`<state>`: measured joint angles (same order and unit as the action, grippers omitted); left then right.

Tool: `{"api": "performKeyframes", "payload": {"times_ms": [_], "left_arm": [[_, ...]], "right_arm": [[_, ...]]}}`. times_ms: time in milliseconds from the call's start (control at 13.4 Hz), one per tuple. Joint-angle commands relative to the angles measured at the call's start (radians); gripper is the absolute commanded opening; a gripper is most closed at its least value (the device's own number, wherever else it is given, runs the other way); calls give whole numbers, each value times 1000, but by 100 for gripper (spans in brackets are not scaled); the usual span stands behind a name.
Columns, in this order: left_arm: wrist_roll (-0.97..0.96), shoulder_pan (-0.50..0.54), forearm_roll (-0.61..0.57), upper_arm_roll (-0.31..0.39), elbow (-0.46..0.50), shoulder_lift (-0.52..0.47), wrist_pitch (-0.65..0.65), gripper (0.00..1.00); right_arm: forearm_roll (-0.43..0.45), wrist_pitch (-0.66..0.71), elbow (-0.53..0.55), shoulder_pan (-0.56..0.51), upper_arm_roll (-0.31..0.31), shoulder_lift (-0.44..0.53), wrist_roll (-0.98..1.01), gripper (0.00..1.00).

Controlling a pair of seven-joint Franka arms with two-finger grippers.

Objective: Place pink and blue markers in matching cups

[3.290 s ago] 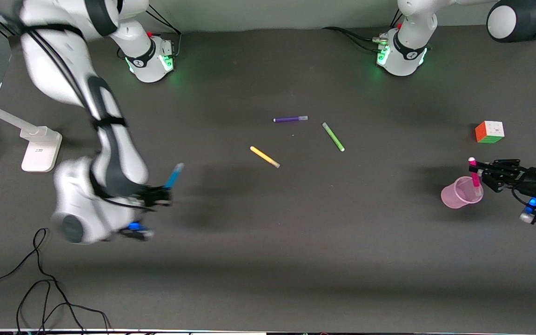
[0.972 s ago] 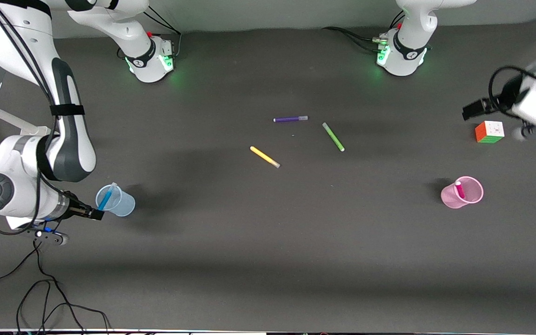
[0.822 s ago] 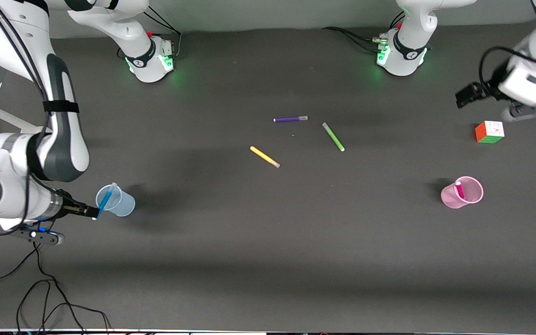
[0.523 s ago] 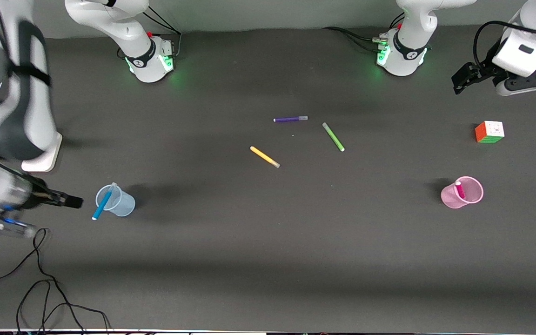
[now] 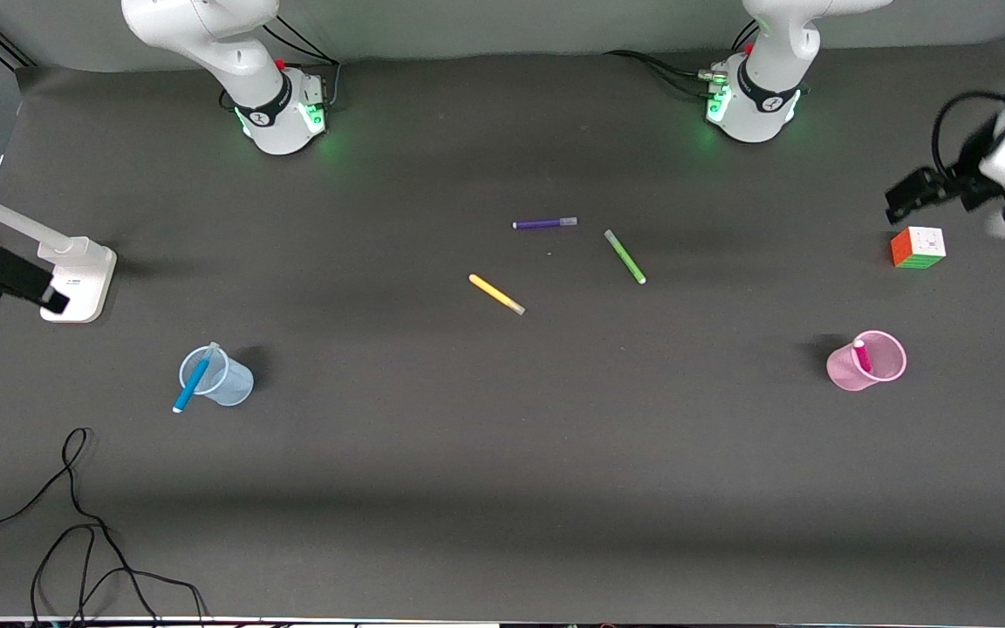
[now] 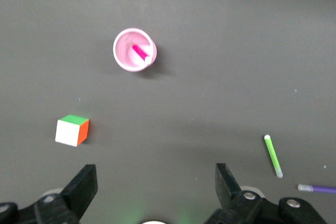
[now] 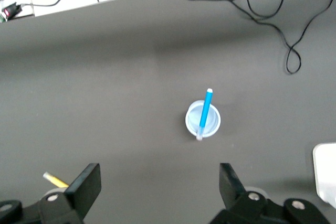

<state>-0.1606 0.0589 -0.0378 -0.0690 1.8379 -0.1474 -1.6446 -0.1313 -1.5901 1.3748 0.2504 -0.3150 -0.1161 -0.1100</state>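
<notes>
Markers in cups [image 5: 216, 377]; left gripper [image 5: 904, 198], right gripper [image 5: 27, 283] open at table edges.

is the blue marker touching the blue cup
Touching: in the right wrist view the blue marker stands in the blue cup, leaning on its rim.

This looks like a robot lab. Two white robot arms are fixed to a big dark bench [image 5: 502, 488], with green lights on their bases and loose black cables [image 5: 75, 523] lying around.
</notes>
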Motion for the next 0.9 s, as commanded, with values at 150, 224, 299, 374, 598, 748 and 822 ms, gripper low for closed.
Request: {"api": "performKeyframes", "payload": {"times_ms": [150,224,299,374,598,748,822], "left_arm": [[15,-5,-42,-11,-213,132,114,100],[15,-7,-42,-12,-213,132,112,100],[15,-7,-42,-12,-212,131,117,100],[15,-8,-42,-14,-212,127,118,100],[22,-10,-33,-18,-203,111,118,100],[26,-16,-33,-18,-187,92,109,99],[26,-16,-33,-18,-187,92,109,100]], "right_arm": [[33,21,-7,35,1,-25,-8,100],[35,22,-7,36,1,-25,-8,100],[36,25,-7,36,1,-27,-8,100],[36,25,-7,36,1,-28,-7,100],[36,25,-5,36,1,-33,-7,100],[36,25,-2,38,2,-33,-7,100],[36,25,-2,41,2,-33,-5,100]]}}
